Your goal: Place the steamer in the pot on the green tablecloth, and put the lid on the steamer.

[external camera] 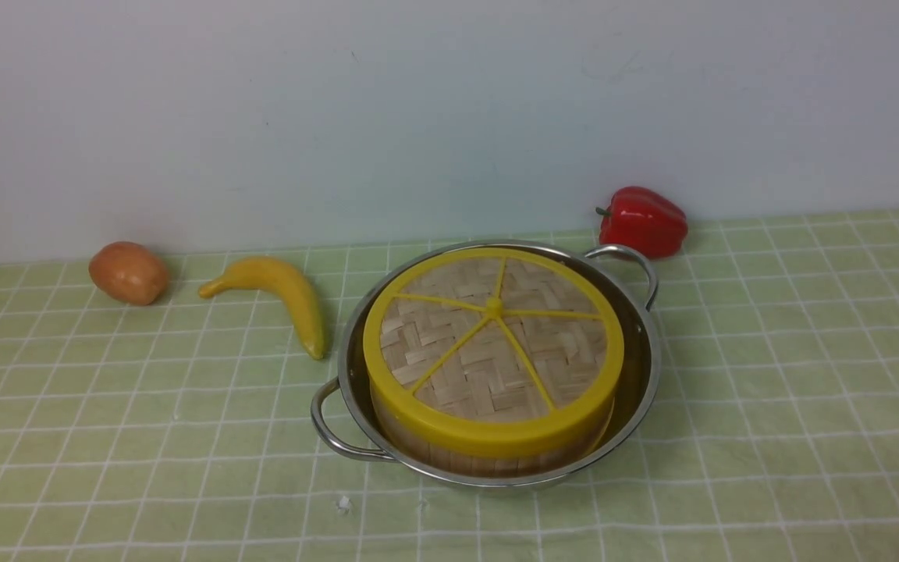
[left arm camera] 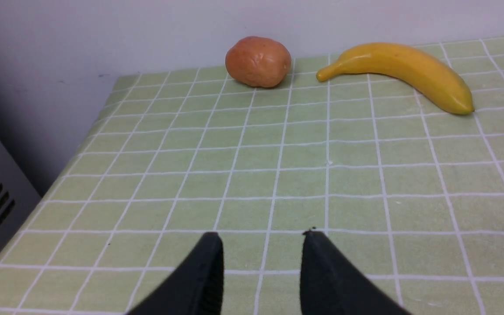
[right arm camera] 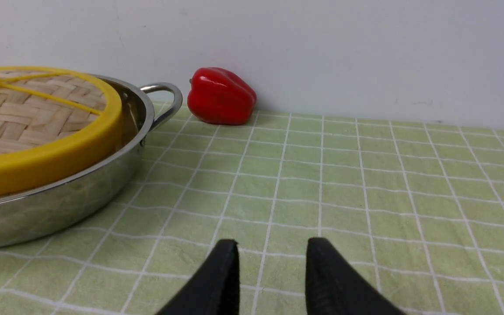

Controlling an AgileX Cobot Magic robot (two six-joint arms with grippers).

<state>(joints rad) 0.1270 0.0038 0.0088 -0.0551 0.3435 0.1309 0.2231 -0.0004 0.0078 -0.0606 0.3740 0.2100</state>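
Wrist views show you both tools first. Your left tool [left arm camera: 261, 267] hangs over bare green tablecloth [left arm camera: 278, 175] with its two black fingers parted by a moderate gap, nothing between them. Your right tool [right arm camera: 271, 271] looks the same: fingers partly apart, empty, over the cloth and well clear of the pot [right arm camera: 59, 205].

Farther out, in the front view, the pot [external camera: 637, 367] sits mid-cloth with the steamer [external camera: 488, 460] inside it, and the lid [external camera: 492, 351] lies on top of the steamer, its rim covering the basket's edge. You cannot see either tool in that view.

Beyond, a banana [external camera: 282, 293] lies just beside the pot's left rim, a brown potato [external camera: 129, 272] lies farther left, and a red pepper [external camera: 642, 221] rests by the wall near the pot's far handle.
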